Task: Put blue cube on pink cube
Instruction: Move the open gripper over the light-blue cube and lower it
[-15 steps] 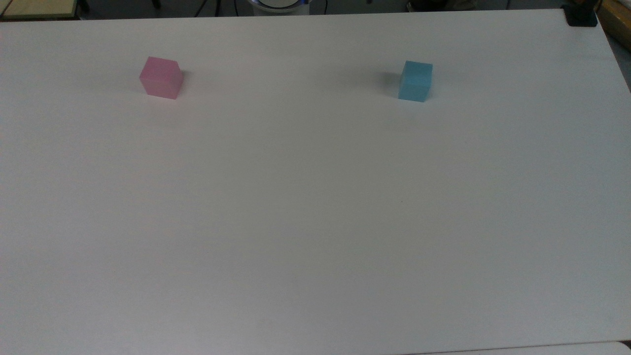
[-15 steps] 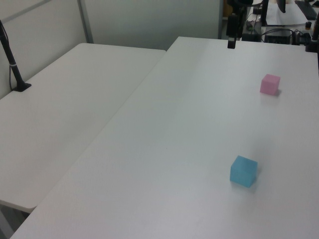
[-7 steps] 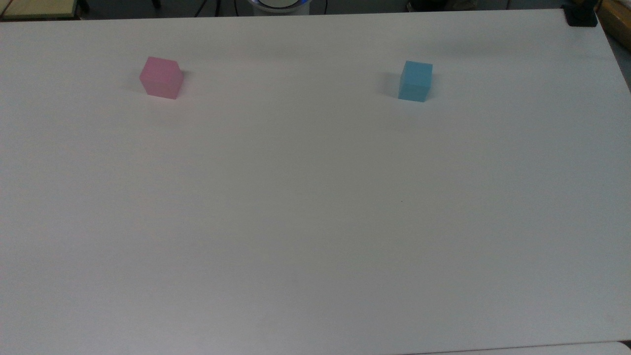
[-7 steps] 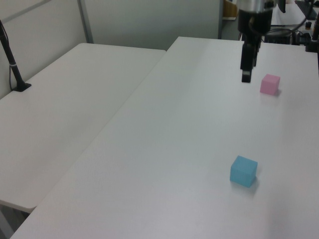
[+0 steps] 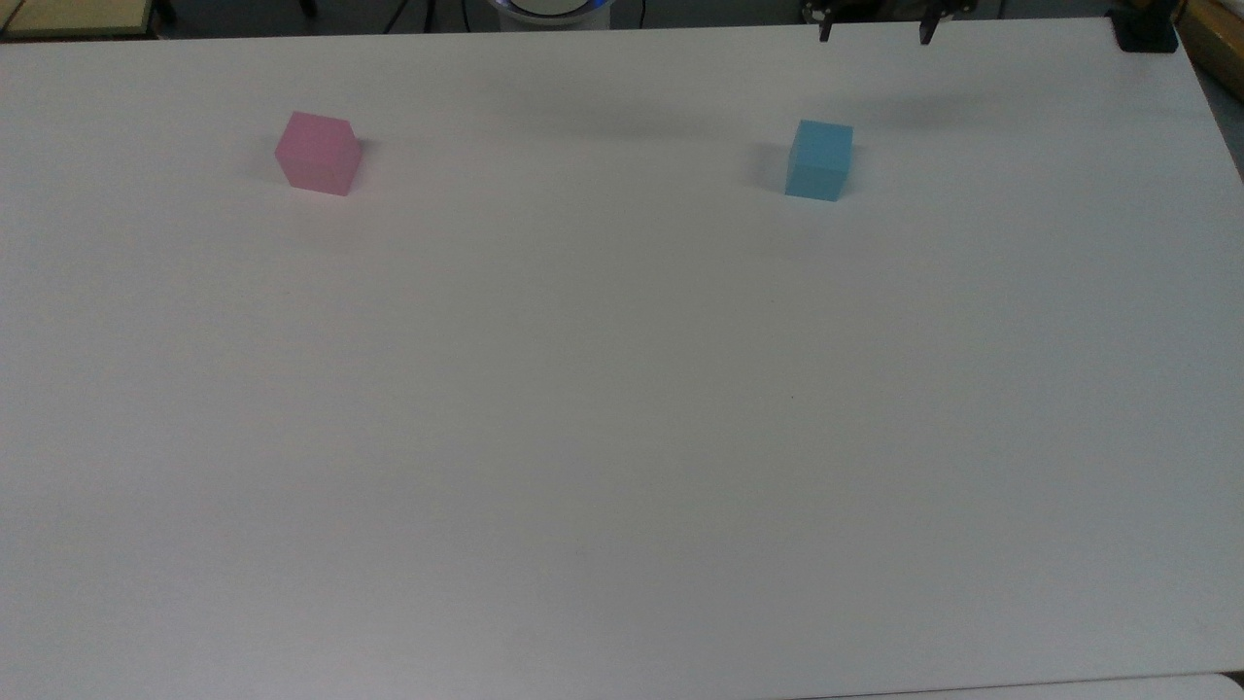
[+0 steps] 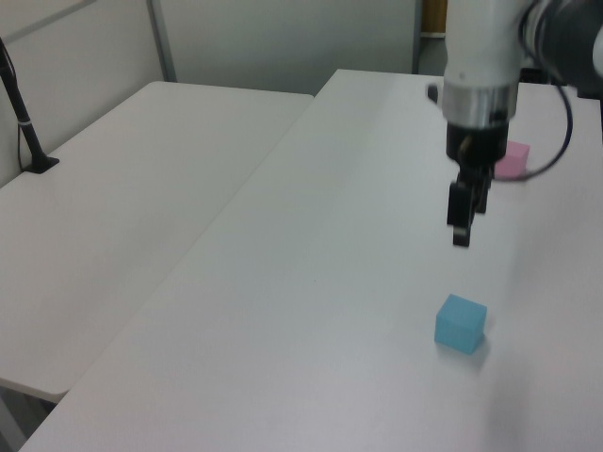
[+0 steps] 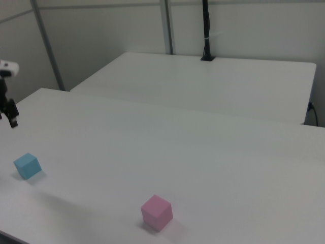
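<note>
The blue cube [image 5: 819, 160] rests on the white table [image 5: 622, 408] at the top view's upper right. The pink cube [image 5: 319, 154] sits far off at the top view's upper left. My gripper [image 5: 875, 34] hangs open and empty, its two dark fingertips wide apart at the top view's upper edge, just behind the blue cube. In the left view the gripper [image 6: 462, 224] hovers above and beyond the blue cube [image 6: 461, 323], between it and the pink cube [image 6: 513, 161]. The right view has the gripper [image 7: 9, 118] at its left edge, above the blue cube [image 7: 27, 165]; the pink cube [image 7: 156, 212] lies nearer.
A second white table [image 6: 122, 217] adjoins this one, with a black post [image 6: 24, 122] clamped at its far side. A black block [image 5: 1145, 34] sits on the table corner at the top view's upper right. The robot base [image 5: 549, 8] stands behind the table's edge.
The arm has swung toward the blue cube and come lower; its fingertips have entered the top view. Both cubes stay put.
</note>
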